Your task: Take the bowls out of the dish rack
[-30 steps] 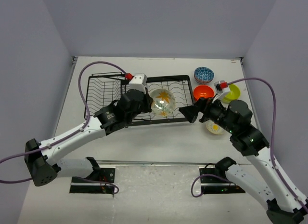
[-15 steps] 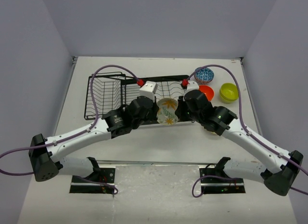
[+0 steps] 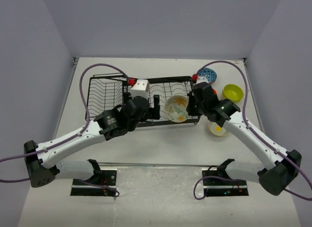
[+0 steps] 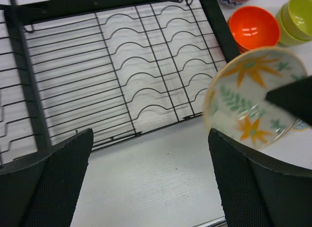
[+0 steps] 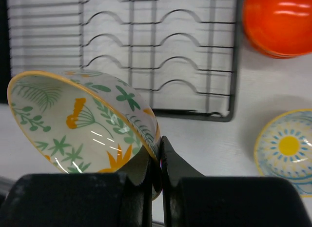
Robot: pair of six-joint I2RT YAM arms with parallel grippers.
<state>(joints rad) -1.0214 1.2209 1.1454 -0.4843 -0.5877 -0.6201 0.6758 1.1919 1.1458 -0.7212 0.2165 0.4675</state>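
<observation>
A cream floral bowl (image 3: 176,109) hangs tilted over the dish rack's (image 3: 108,90) near right corner. The right tool (image 5: 160,161) is clamped on its rim, probably to carry it towards the yellow-flowered white bowl (image 4: 253,28) on the worktop (image 3: 161,144). The left tool (image 4: 151,188) stands wide apart, empty.

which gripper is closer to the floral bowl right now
Right. The right gripper is clamped on the rim of the floral bowl; the left gripper stands open just to its left, not touching.
</observation>
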